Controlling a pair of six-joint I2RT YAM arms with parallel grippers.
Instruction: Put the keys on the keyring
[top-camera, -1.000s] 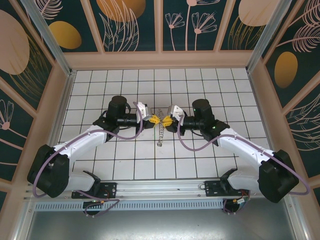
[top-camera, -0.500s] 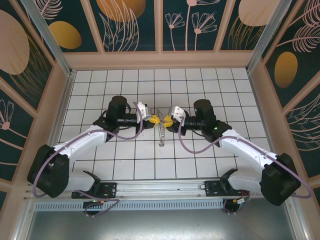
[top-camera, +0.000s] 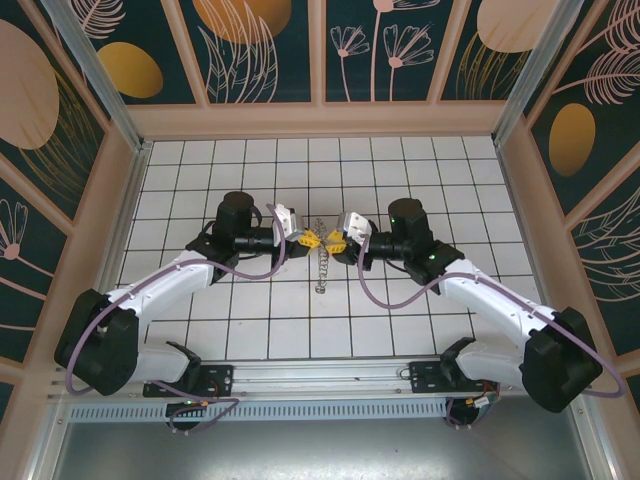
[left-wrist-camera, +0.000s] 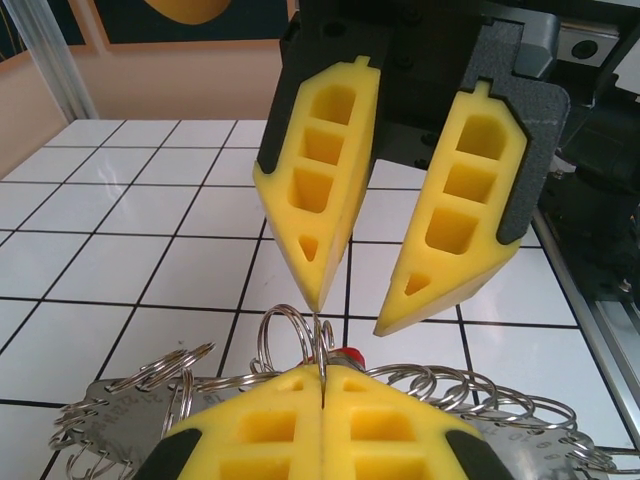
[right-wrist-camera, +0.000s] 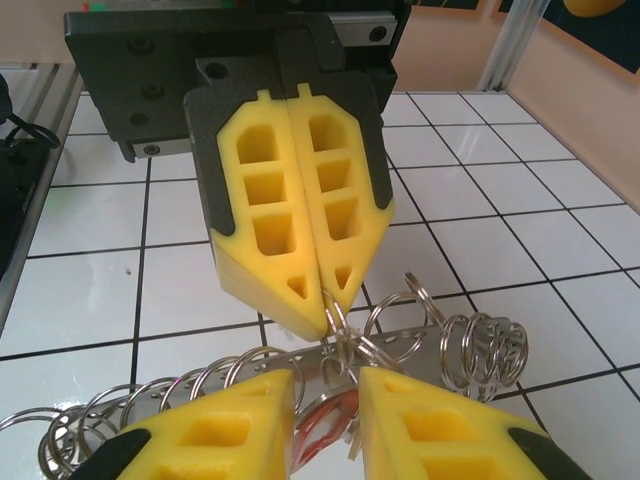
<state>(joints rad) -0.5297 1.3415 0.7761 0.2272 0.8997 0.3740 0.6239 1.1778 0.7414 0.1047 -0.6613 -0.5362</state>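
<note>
Two grippers meet tip to tip at mid-table in the top view, the left gripper (top-camera: 308, 240) at 9 o'clock and the right gripper (top-camera: 333, 241) at 3 o'clock. The keyring (top-camera: 320, 268) trails from between them toward 6 o'clock over the white tiled table (top-camera: 250, 310).

From the left wrist, the left gripper's pads are pressed flat together, pinching one small wire ring of the keyring. The band spreads to 8 and 4 o'clock beneath them. The right gripper sits at 12 o'clock, its jaws partly apart. The red-tagged key (left-wrist-camera: 349, 355) peeks out just below its tips. Faint stamped marks on the band are too blurred to read.

From the right wrist, the red tag lies in the gap between the parted pads, and I see no squeeze on it. The left gripper is closed at 12 o'clock, right over the band.
</note>
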